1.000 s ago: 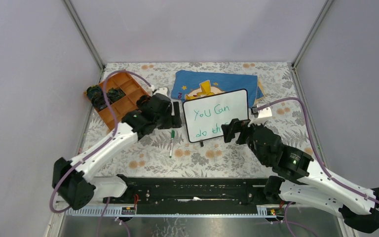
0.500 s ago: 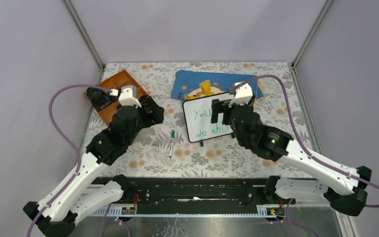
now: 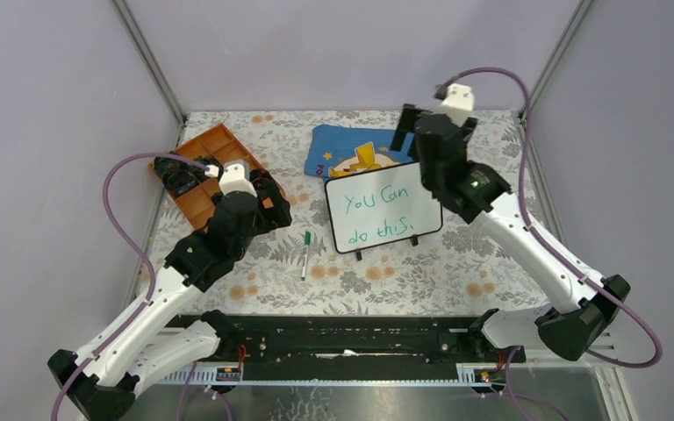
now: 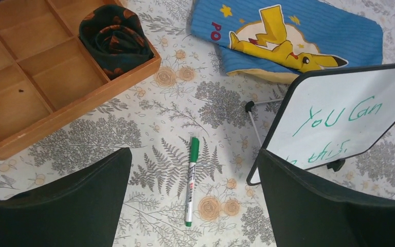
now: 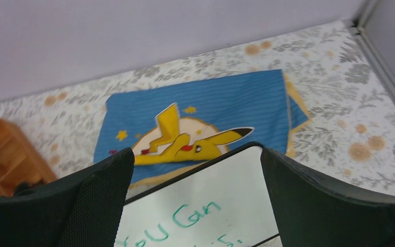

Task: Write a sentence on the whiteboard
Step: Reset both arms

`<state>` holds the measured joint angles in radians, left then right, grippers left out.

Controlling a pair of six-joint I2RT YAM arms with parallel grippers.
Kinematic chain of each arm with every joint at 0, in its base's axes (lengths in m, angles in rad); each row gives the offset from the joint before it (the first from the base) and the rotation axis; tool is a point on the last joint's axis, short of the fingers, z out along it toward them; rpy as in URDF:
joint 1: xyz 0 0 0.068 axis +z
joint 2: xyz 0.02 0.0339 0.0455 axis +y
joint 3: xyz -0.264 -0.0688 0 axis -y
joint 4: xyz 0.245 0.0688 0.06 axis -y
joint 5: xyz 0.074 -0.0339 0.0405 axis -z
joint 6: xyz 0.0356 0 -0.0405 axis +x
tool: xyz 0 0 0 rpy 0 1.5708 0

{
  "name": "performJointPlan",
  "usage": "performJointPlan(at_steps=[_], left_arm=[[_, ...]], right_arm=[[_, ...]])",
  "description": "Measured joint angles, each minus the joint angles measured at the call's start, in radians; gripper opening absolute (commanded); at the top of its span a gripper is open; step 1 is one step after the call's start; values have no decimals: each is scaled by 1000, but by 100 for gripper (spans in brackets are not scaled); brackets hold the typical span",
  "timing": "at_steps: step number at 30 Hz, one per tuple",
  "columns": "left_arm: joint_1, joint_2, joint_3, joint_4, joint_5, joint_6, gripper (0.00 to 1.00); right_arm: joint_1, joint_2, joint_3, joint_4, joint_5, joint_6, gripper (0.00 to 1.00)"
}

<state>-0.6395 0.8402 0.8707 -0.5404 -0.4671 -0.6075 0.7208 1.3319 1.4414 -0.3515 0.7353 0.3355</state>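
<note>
1. From the top view, the small rectangular whiteboard with a thin black frame (image 3: 384, 205) is standing propped on its two little feet in the middle of the flower-patterned table (image 3: 491, 263), just in front of the blue cloth with a yellow cartoon figure (image 3: 360, 147).
   - The green handwritten sentence (image 3: 377, 213) is reading "You Can do this." in two lines, full stop included, so I am judging the writing step as finished.
   - The slim white marker with a green cap (image 3: 305, 254) is lying loose on the table, left of the whiteboard and apart from it.
   - The left gripper (image 3: 272, 197) is hovering above the orange wooden tray with compartments (image 3: 206, 189), and the right gripper (image 3: 434, 132) is hanging high over the cloth.
   - Neither is touching anything, and whether their jaws are spread is hard to tell from here.
   - The next move probably calls only for bringing both arms to rest without knocking the whiteboard.

2. From the left wrist view, the left gripper (image 4: 193, 153) is showing its fingers spread wide with nothing between them, and the marker is lying on the table far below.
   - The tray is holding one dark rolled bundle with orange spots (image 4: 115, 38) in a corner compartment, while the other compartments in view are holding nothing.

3. From the right wrist view, the right gripper (image 5: 196, 152) is likewise gaping wide and holding nothing.
   - It is looking down on the whiteboard's upper edge, the word "Can" and the cloth behind.
</note>
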Motion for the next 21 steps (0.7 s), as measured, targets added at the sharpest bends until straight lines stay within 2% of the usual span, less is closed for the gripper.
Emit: performJointPlan(at_steps=[4,9,13,17,21], left_arm=[[0,-14,38,-36,24,100,99],[0,-19,161,-54,47,195,99],[0,31,297,-53,56,222,99],[0,100,434,-42,63,229,99],[0,163,579,-37,94,251,99]], right_arm=[[-99,-60,-20,2,-24,23,100],[-92,-334,-172,112,-57,-72,100],[-92,-462,-158,172,-40,-149,100],[-52,-443,-106,226,32,-241,100],[74,-320,1,262,153,-378,100]])
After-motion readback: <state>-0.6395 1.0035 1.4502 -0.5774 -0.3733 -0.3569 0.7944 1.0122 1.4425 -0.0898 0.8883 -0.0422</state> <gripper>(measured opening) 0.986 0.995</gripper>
